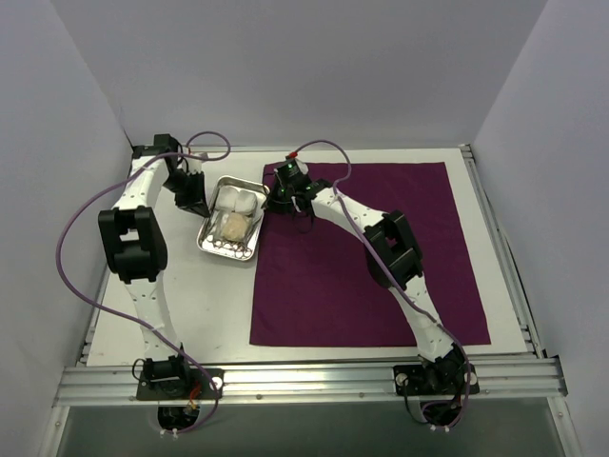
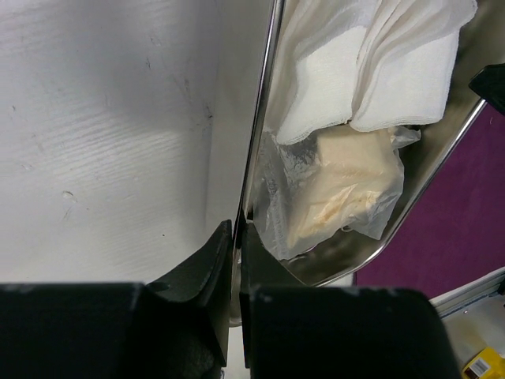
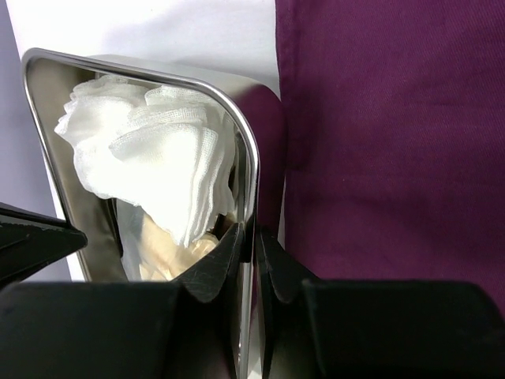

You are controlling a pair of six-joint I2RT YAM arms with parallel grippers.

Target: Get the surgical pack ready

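Note:
The small steel tray point(image 1: 204, 240) sits at the left edge of the dark purple cloth point(image 1: 381, 267), partly over the white table. White gauze pads point(image 1: 237, 200) fill its far end, a beige plastic-wrapped packet point(image 1: 231, 227) lies in the middle, and thin metal instruments point(image 1: 229, 247) lie at its near end. My left gripper point(image 1: 202, 203) point(image 2: 237, 237) is shut on the tray's left rim point(image 2: 264, 118). My right gripper point(image 1: 272, 201) point(image 3: 254, 241) is shut on the right rim point(image 3: 254, 181). Gauze point(image 3: 150, 158) point(image 2: 371, 71) and the packet point(image 2: 347, 189) show in both wrist views.
The cloth point(image 3: 394, 142) point(image 2: 450, 229) spreads flat over the table's right half. White walls close in the left, back and right. An aluminium rail point(image 1: 314, 381) runs along the near edge by the arm bases. Purple cables point(image 1: 71, 228) loop beside the left arm.

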